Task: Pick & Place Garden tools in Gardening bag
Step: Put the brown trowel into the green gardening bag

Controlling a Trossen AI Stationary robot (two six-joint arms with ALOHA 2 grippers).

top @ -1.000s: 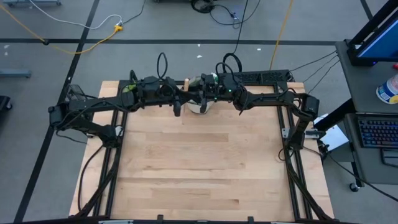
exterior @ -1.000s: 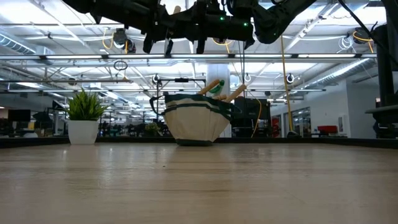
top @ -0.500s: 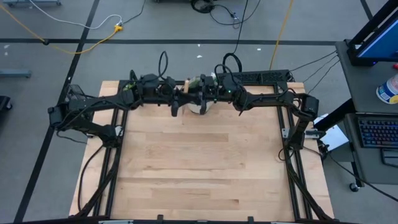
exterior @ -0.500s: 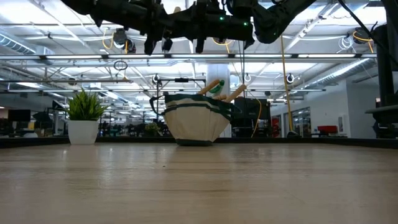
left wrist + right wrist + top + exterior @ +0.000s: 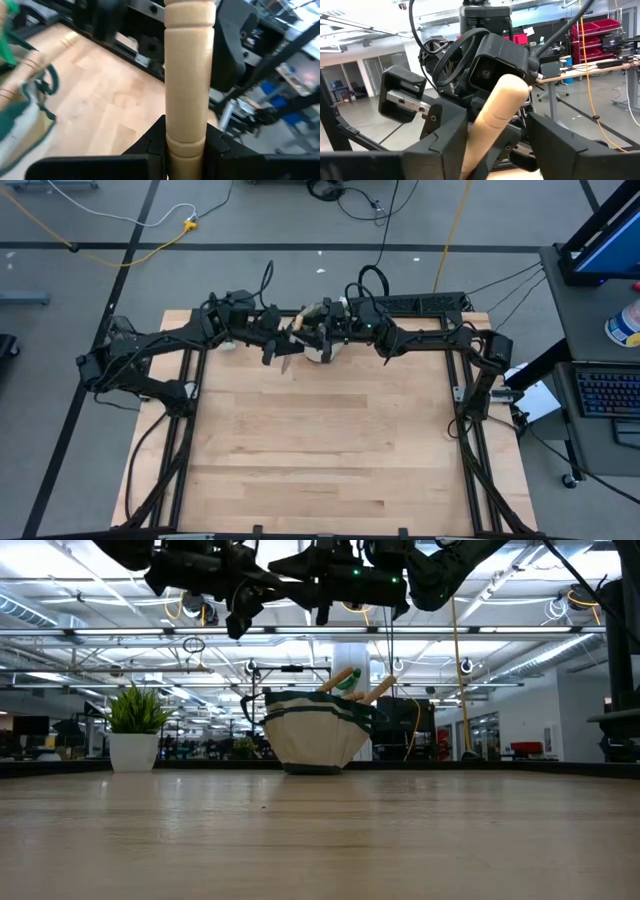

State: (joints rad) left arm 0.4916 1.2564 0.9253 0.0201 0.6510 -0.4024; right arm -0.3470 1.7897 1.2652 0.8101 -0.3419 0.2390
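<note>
1. The left gripper (image 5: 283,350) hangs high above the far edge of the table (image 5: 320,450), its fingers clenched on a wooden tool handle (image 5: 189,75) that stands straight up between them in the left wrist view.
2. The right gripper (image 5: 322,340) is level with it and just beside it — the two nearly meet over the gardening bag (image 5: 312,735). It is opening around the same pale wooden handle (image 5: 492,120), tilted between its dark fingers (image 5: 440,135).
3. The bag sits directly below both grippers, upright at the far middle of the table, with wooden handles and a green item (image 5: 350,682) sticking out of its top. In the low view there is open air between the bag's contents and the grippers above.
4. A small potted plant (image 5: 135,730) stands beyond the left gripper's outer side, well apart from the bag.
5. Toward the near edge the whole wooden surface lies open — bare boards from the bag to the front rail.
6. Around the table: grey floor with yellow and white cables (image 5: 150,235), a desk with a keyboard (image 5: 608,392) past the right arm, and a workshop hall with ceiling lights behind.
</note>
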